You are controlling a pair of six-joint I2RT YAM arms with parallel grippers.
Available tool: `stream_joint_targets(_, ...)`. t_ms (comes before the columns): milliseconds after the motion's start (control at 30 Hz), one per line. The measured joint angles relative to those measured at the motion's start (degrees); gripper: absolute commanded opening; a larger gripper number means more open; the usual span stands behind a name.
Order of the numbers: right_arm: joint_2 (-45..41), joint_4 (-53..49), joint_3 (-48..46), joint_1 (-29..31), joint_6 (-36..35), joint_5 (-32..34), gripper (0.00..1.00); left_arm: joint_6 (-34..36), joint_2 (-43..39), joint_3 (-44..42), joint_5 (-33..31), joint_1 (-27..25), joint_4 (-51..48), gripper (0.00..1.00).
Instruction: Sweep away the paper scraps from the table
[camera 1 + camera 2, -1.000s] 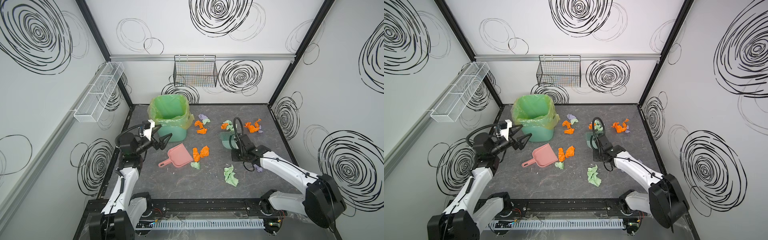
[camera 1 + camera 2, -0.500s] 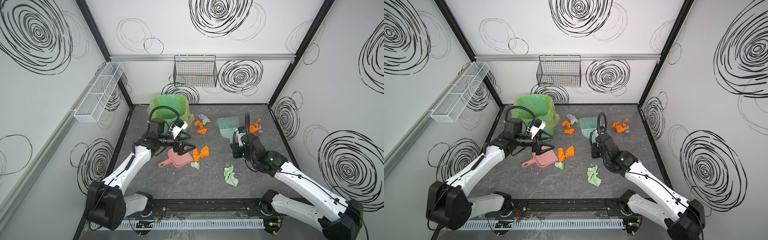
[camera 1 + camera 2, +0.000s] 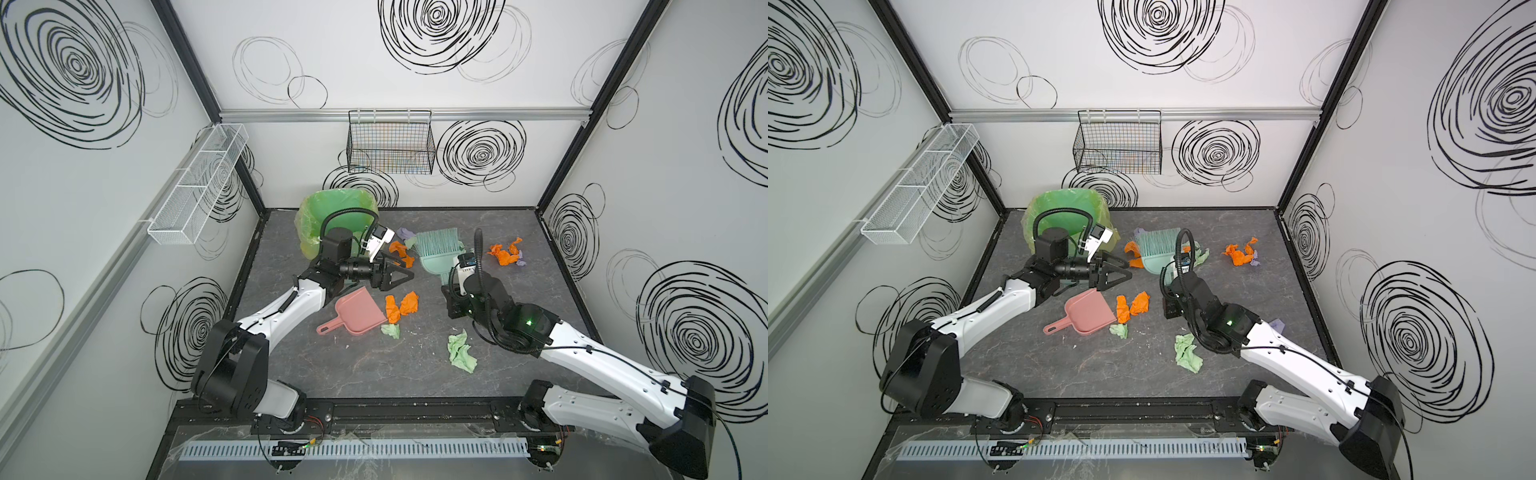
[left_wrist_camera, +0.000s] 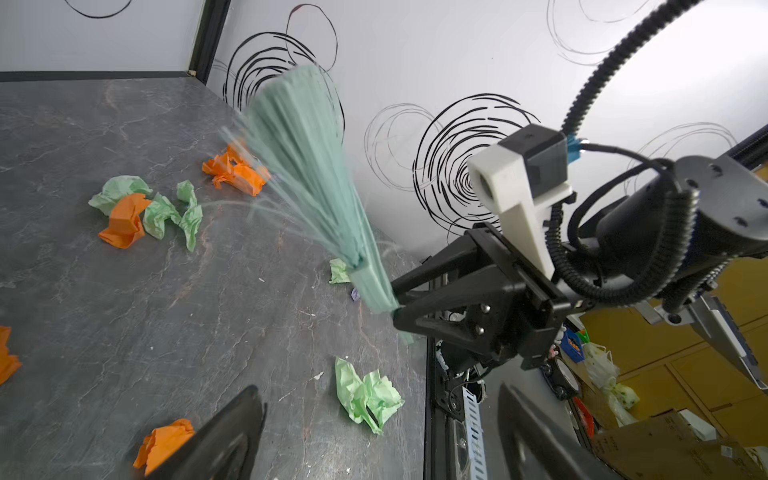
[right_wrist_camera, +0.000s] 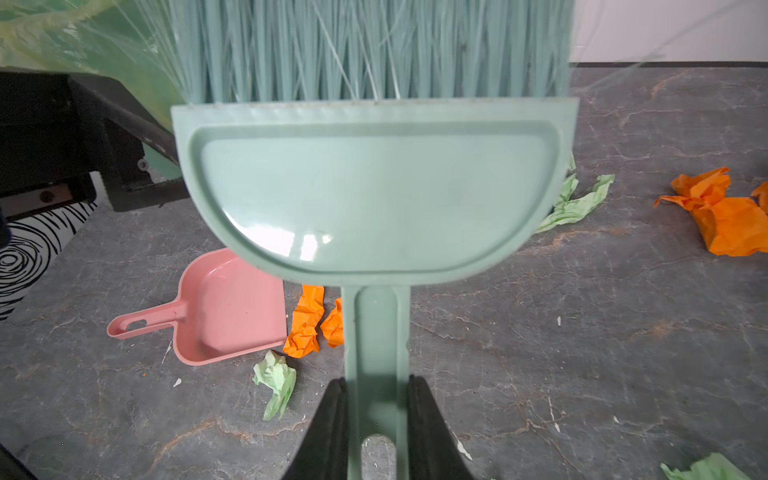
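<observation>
Orange, pale green and lilac paper scraps lie over the dark grey table (image 3: 332, 365). An orange pair (image 3: 401, 307) and a green wad (image 3: 390, 330) sit at the mouth of the pink dustpan (image 3: 357, 311). Another green wad (image 3: 461, 351) lies nearer the front, and an orange and lilac heap (image 3: 505, 253) lies at the back right. My right gripper (image 5: 376, 415) is shut on the handle of a mint-green brush (image 3: 438, 249), bristles pointing to the back. My left gripper (image 3: 405, 272) hangs open and empty above the dustpan, pointing at the brush.
A green bin with a yellow-green liner (image 3: 332, 208) stands at the back left, behind the left arm. A black wire basket (image 3: 390, 145) hangs on the back wall and a white mesh shelf (image 3: 199, 187) on the left wall. More scraps (image 3: 401, 251) lie between bin and brush.
My left arm has swung from the table's left edge to above the dustpan. The right arm has lifted the brush, bristles now pointing away.
</observation>
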Motion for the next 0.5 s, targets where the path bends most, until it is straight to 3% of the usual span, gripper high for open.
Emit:
stream_joint_targets(167, 1.7, 1.4, 0.0, 1.0, 0.2, 0.4, 0.05, -2.5, 1.4, 0.0, -2.1, -1.7, 3.8, 0.85)
stream_joint_targets(500, 3.6, 4.2, 0.0, 2.4, 0.9, 0.4, 0.05, -1.5, 4.1, 3.0, -6.8, -2.4, 2.2, 0.75)
